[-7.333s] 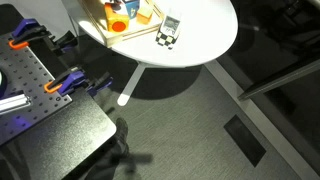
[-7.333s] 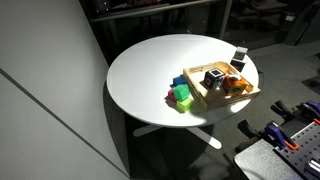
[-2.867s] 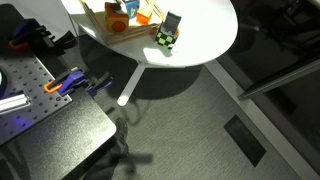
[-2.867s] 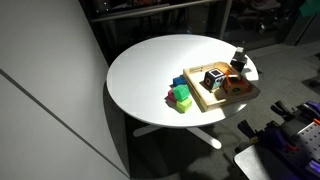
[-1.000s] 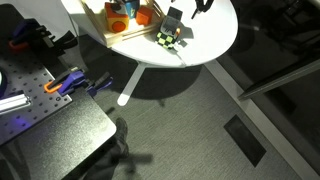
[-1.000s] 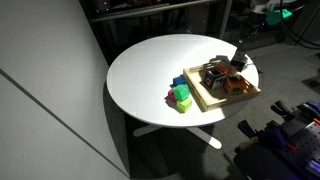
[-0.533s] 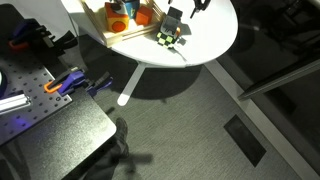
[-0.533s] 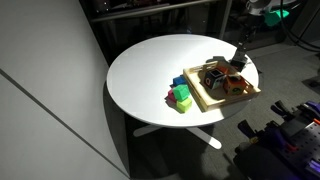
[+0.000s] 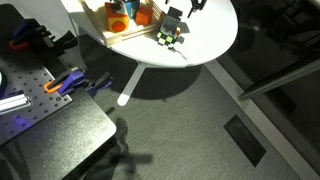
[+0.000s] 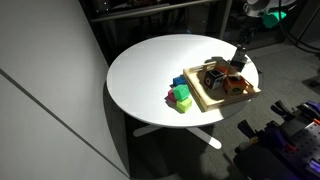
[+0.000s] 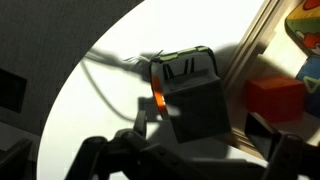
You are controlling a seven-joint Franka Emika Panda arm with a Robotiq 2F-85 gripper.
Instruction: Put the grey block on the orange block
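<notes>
The grey block (image 11: 195, 105) stands on the checkered cube in my gripper's shadow, just outside the wooden tray (image 11: 255, 55). It also shows in an exterior view (image 9: 173, 20). The checkered cube (image 9: 166, 40) sits right beneath it. My gripper (image 11: 200, 130) is open, with one finger on each side of the grey block and a gap at each. It reaches down from the arm in both exterior views (image 9: 196, 6) (image 10: 242, 45). An orange block (image 11: 275, 98) lies in the tray, and it shows in both exterior views (image 9: 143, 15) (image 10: 236, 86).
The tray (image 10: 210, 100) holds several blocks near the table's rim. Green blocks (image 10: 182, 97) and a blue one (image 10: 178, 82) lie on the table beside the tray. A bench with orange clamps (image 9: 65, 82) stands beside the table.
The arm has come in over the table's edge and settled above the grey block. In the last half second it barely moves. The blocks stay put.
</notes>
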